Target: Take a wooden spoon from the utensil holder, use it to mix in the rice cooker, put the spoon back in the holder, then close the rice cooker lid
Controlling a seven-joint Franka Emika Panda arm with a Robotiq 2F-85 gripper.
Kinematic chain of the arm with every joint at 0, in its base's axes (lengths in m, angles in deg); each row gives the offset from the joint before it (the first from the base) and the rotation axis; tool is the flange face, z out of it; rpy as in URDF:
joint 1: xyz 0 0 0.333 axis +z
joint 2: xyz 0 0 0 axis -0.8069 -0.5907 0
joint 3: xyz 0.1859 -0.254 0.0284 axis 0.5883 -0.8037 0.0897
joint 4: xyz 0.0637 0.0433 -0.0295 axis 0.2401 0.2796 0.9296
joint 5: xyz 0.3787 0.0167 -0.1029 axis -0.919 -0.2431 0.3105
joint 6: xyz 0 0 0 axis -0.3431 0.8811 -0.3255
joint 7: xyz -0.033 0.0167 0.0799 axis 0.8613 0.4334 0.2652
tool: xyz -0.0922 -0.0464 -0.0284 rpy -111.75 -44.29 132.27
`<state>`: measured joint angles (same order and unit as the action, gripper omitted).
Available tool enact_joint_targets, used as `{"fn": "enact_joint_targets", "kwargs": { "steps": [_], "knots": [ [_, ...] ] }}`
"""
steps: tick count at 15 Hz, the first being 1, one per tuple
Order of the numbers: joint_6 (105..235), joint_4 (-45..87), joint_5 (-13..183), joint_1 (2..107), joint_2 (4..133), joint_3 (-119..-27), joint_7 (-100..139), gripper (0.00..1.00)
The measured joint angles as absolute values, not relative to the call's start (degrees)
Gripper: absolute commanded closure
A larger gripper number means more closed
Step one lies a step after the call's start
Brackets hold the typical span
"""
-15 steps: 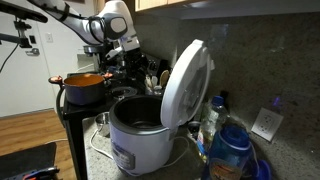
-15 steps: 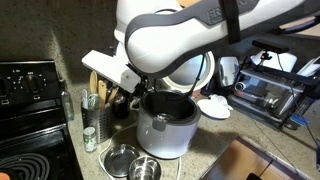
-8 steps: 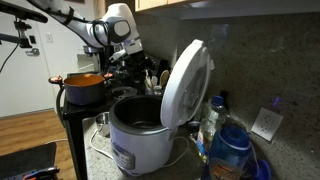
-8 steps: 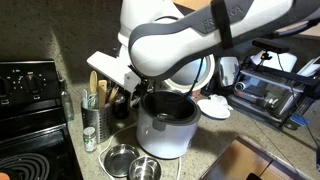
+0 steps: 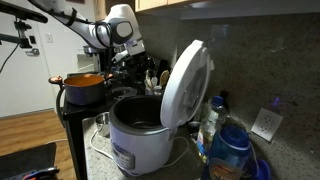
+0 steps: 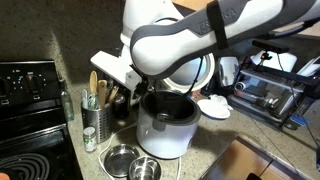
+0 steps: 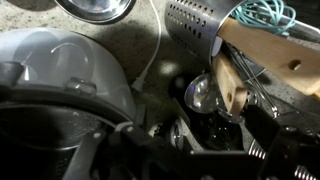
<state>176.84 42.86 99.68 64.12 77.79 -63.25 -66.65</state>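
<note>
The utensil holder (image 5: 152, 84) is shiny metal, its handles easy to distinguish.

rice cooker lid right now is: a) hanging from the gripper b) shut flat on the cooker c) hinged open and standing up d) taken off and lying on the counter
c: in an exterior view the rice cooker lid stands raised at the edge of the rice cooker, with its pale inner face turned toward the uncovered inner bowl.
</note>
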Motion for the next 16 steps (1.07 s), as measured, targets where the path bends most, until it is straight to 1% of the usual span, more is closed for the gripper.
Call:
{"fn": "enact_joint_targets", "kwargs": {
  "steps": [3,4,5,6,9,13,14,16],
  "knots": [
    [176.85,42.18,99.68,64.8,77.01,-63.25,-66.65,0.0],
    [176.86,41.89,99.68,64.92,76.71,-63.25,-66.65,0.1],
    [176.86,41.58,99.68,65.0,76.38,-63.25,-66.65,0.26],
    [176.86,41.29,99.68,65.04,76.08,-63.25,-66.65,0.32],
    [176.86,40.46,99.68,65.04,75.3,-63.32,-66.65,0.58],
    [176.87,39.82,99.68,65.29,74.68,-63.32,-66.65,0.86],
    [176.87,39.58,99.68,65.43,74.59,-63.32,-66.65,0.95],
    [176.87,39.12,99.68,65.68,74.39,-63.32,-66.65,1.0]
  ]
}}
